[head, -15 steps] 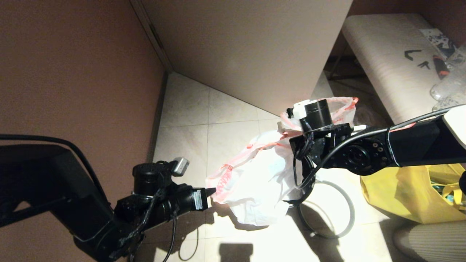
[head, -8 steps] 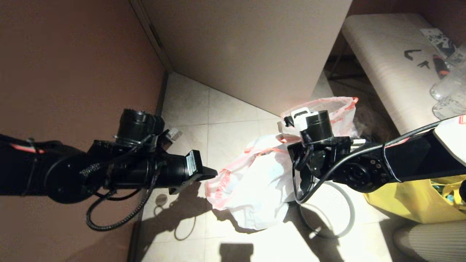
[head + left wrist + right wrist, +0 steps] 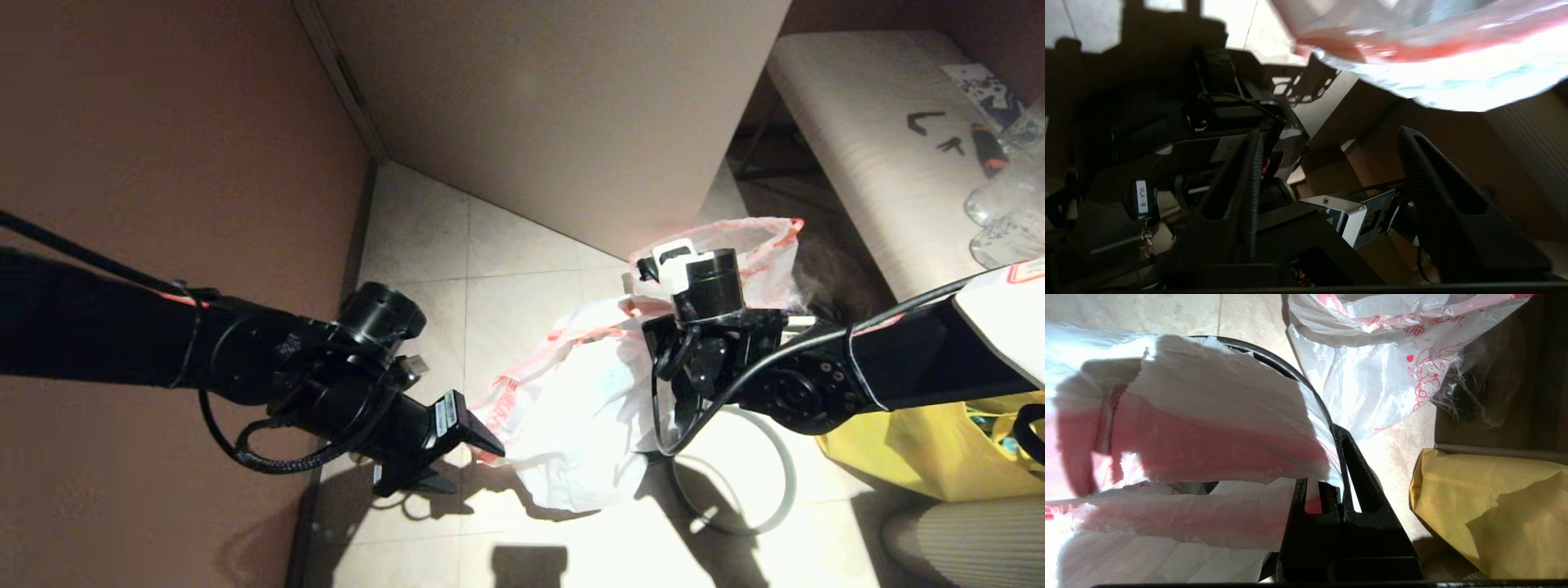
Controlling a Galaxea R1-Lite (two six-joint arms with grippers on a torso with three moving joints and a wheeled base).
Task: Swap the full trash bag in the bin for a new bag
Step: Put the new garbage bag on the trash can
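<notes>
Since the earlier frames, the left gripper (image 3: pixel 465 461) is rising higher and rolling over beside the new bag (image 3: pixel 571 425), and its jaws, formerly pinched on the bag's hem, are now standing apart with nothing between them; one finger (image 3: pixel 482 437) is lying just at the hem edge in the head view. The right gripper (image 3: pixel 1342 500) is holding its jaws together, clamped on the red-orange hem of the new bag (image 3: pixel 1200 428), above the bin (image 3: pixel 784 482), of which only the grey rim is showing. The new bag is hanging slack between the two grippers, over the floor and partly across the bin mouth. Thin film of this kind is probably very light, limp and slippery, and is likely to stretch or tear under a sharp pull. The folded hem looks like the soundest place to grasp, since its doubled layer is offering more thickness. The full trash bag (image 3: pixel 763 245) is sitting beyond the right gripper on the floor; the yellow tote (image 3: pixel 922 449) is lying beside the bin.
</notes>
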